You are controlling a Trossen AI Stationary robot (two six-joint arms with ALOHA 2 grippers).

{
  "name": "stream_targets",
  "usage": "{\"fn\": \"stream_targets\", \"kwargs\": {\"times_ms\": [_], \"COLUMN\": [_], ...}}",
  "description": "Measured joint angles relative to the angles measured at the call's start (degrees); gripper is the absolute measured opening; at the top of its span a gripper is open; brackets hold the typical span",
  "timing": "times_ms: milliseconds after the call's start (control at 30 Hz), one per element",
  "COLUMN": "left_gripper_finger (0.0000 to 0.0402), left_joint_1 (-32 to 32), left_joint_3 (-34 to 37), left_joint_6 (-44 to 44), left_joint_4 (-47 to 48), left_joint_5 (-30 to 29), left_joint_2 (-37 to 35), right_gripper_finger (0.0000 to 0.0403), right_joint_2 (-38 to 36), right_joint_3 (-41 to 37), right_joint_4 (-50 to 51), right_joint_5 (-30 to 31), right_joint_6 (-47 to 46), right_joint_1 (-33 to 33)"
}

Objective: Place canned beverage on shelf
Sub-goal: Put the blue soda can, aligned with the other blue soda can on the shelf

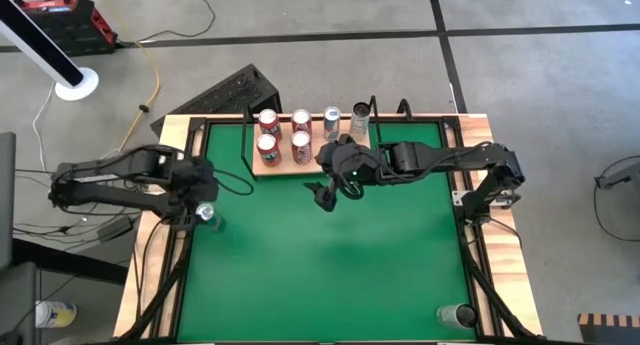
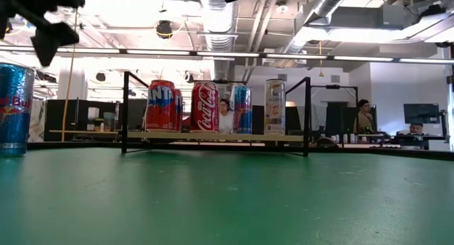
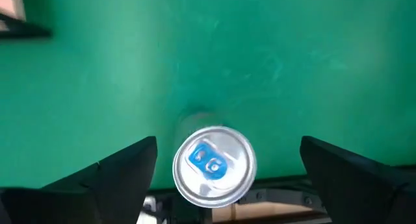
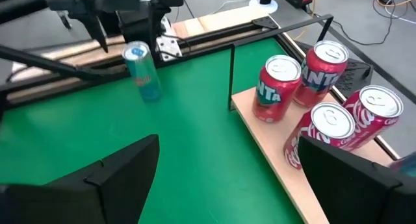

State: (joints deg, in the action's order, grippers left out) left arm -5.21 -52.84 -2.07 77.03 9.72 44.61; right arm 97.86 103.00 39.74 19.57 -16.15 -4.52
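A blue and silver canned beverage (image 1: 206, 214) stands upright on the green table at its left edge, also in the low view (image 2: 14, 110) and the right wrist view (image 4: 144, 73). My left gripper (image 3: 228, 141) hangs open just above it, pointing steeply down, a finger on each side of the can's top (image 3: 214, 165) without touching it. The shelf (image 1: 283, 168), a light-wood board in a black rod frame, stands at the table's far middle and carries several upright cans (image 4: 276, 87). My right gripper (image 1: 325, 195) hovers open above the table, just in front of the shelf.
One more can (image 1: 458, 315) stands at the table's near right corner. Wooden edges and black rails (image 1: 180, 245) run along the table's sides. A wide stretch of green tabletop (image 1: 330, 265) lies between the left can and the shelf.
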Motion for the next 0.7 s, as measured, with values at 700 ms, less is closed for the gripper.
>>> {"fn": "stream_targets", "kwargs": {"times_ms": [700], "left_gripper_finger": [0.0342], "left_joint_1": [0.0], "left_joint_3": [6.4], "left_joint_6": [2.7], "left_joint_4": [-1.1], "left_joint_5": [-4.3], "left_joint_2": [2.9], "right_gripper_finger": [0.0390], "right_joint_2": [0.0], "right_joint_3": [0.0], "right_joint_4": [4.0], "right_joint_5": [-0.1], "right_joint_6": [7.8], "right_joint_1": [4.5]}}
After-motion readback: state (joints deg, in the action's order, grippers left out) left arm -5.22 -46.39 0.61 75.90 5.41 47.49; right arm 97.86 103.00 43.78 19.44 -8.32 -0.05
